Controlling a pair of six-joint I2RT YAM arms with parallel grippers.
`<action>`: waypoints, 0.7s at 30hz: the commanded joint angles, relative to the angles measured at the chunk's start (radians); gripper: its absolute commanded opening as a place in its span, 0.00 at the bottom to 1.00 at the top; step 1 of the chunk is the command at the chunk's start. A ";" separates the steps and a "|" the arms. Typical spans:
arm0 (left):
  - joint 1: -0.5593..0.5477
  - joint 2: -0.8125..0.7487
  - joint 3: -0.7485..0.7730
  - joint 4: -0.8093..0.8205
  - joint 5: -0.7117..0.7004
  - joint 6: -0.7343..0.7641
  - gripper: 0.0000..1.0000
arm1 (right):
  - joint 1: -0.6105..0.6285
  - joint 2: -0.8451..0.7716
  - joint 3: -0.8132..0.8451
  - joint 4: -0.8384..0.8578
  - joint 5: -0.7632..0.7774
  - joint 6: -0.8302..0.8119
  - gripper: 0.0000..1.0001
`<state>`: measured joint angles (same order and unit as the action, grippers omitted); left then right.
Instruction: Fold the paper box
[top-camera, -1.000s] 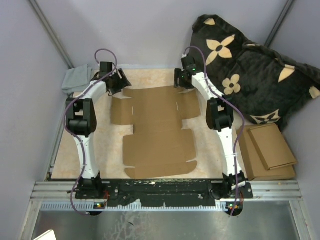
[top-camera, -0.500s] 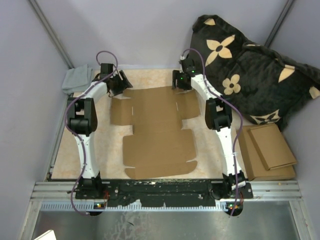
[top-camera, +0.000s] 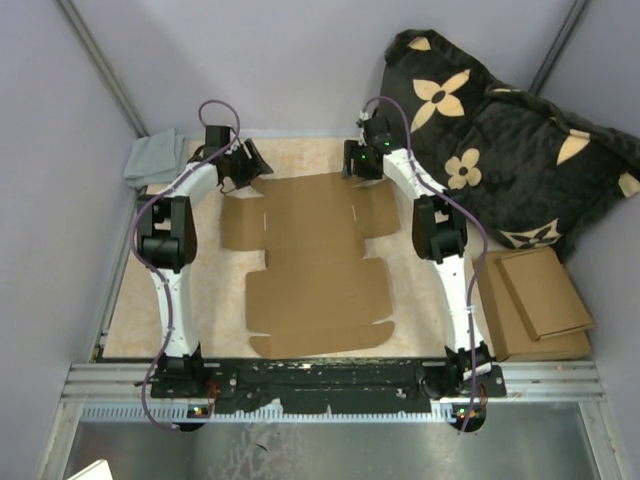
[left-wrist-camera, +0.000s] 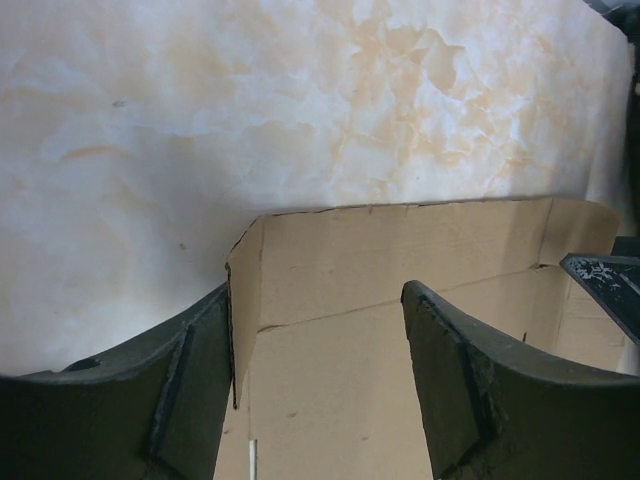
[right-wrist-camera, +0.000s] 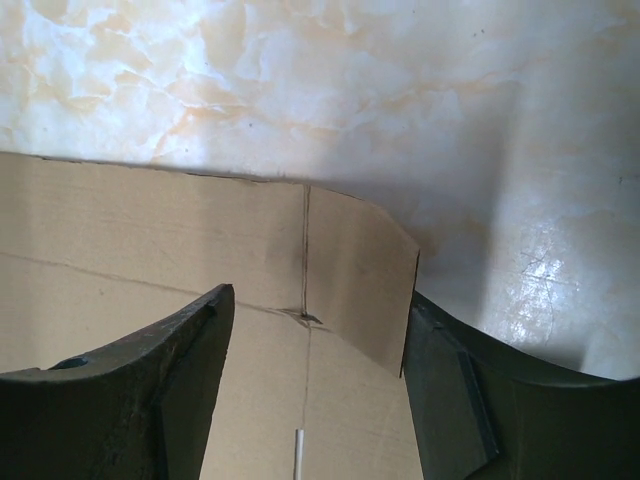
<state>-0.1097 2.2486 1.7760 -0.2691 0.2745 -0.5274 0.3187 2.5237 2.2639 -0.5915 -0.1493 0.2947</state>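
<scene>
The paper box lies unfolded as a flat brown die-cut sheet in the middle of the table. My left gripper is open over its far left corner. In the left wrist view the box's small corner flap stands raised against my left finger. My right gripper is open over the far right corner. In the right wrist view the corner flap is bent up and touches my right finger.
A grey cloth lies at the far left corner. A black cushion with tan flowers fills the far right. A pile of flat brown cardboard sheets lies right of the table. Grey walls close in on the left and back.
Both grippers have shifted slightly inward along the box's far edge, and the two far corner flaps have lifted a little. The rest of the sheet has not moved.
</scene>
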 joint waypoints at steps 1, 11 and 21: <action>-0.019 -0.034 0.054 0.023 0.030 -0.008 0.71 | 0.012 -0.131 0.003 0.040 -0.021 -0.026 0.66; -0.061 -0.011 0.097 0.022 0.043 -0.010 0.70 | 0.047 -0.101 0.034 0.059 -0.060 -0.028 0.66; -0.078 0.081 0.140 0.016 0.060 -0.029 0.69 | 0.080 0.018 0.062 0.094 -0.138 -0.006 0.66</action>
<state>-0.1837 2.2787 1.8923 -0.2596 0.3168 -0.5453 0.3813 2.4912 2.2673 -0.5285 -0.2417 0.2832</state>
